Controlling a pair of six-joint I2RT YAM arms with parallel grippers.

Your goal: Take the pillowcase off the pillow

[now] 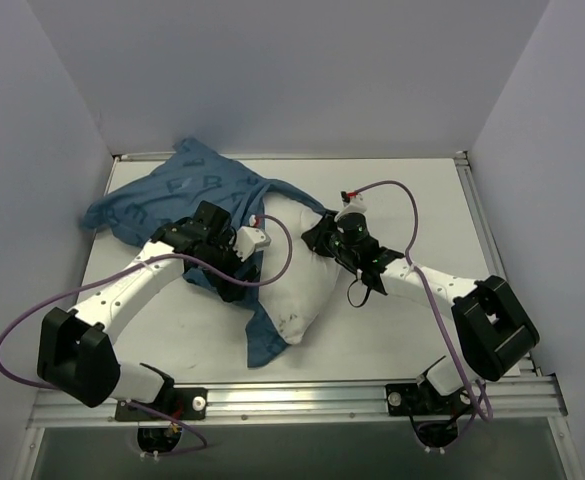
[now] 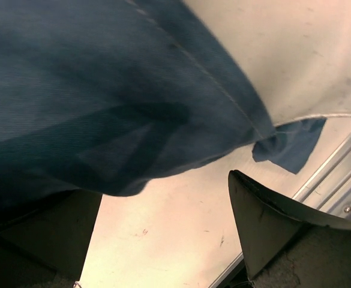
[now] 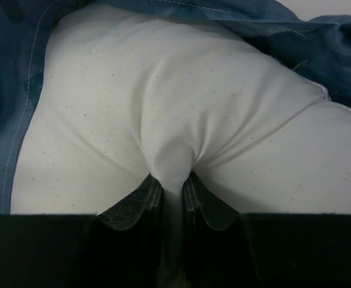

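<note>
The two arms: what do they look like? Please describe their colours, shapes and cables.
Both the left arm and the right arm have white links between blocky black joint housings. A thin lilac cable loops along each. The left gripper has dark wedge-shaped fingers; the right gripper has ribbed pads.

The pillowcase [image 1: 172,195] is medium blue cloth with darker blue letters, and it lies crumpled on the far left part of the surface. One band of it reaches over the far end of the pillow [image 1: 307,290], and a narrow strip runs down the pillow's left side to its near corner. The pillow is plain white with tiny dark specks, plump and almost fully bare, and it lies diagonally in the middle of the surface. A small fold of it at its far end is pinched between the fingers of the right pincer [image 3: 172,180].
</note>
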